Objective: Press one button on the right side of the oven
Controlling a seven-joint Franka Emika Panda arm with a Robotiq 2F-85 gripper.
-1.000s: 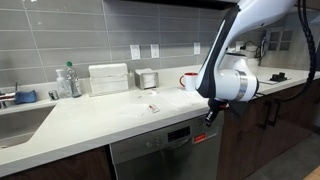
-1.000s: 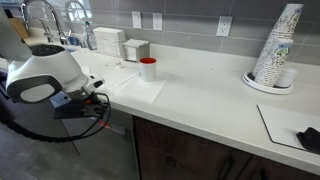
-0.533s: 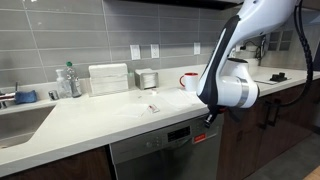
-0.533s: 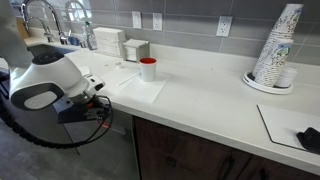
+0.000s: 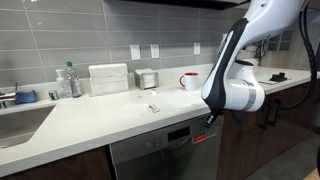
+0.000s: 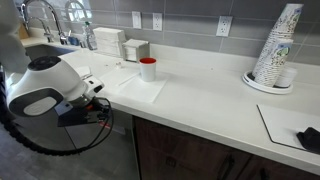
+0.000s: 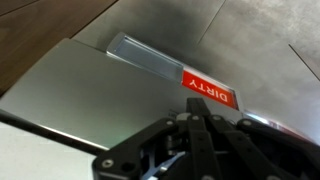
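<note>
Arm covers dishwasher (image 5: 160,150) edge near red-and-white mug (image 5: 189,81).

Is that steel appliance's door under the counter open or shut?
Shut. In an exterior view the dishwasher front stands upright, flush under the countertop edge, no gap showing.

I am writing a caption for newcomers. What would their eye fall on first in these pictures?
First the bulky white robot arm, hanging low with its gripper close to the stainless-steel dishwasher front. In the wrist view, a red DIRTY sign on that steel reads upside down. A red-and-white mug stands on the white countertop.
</note>
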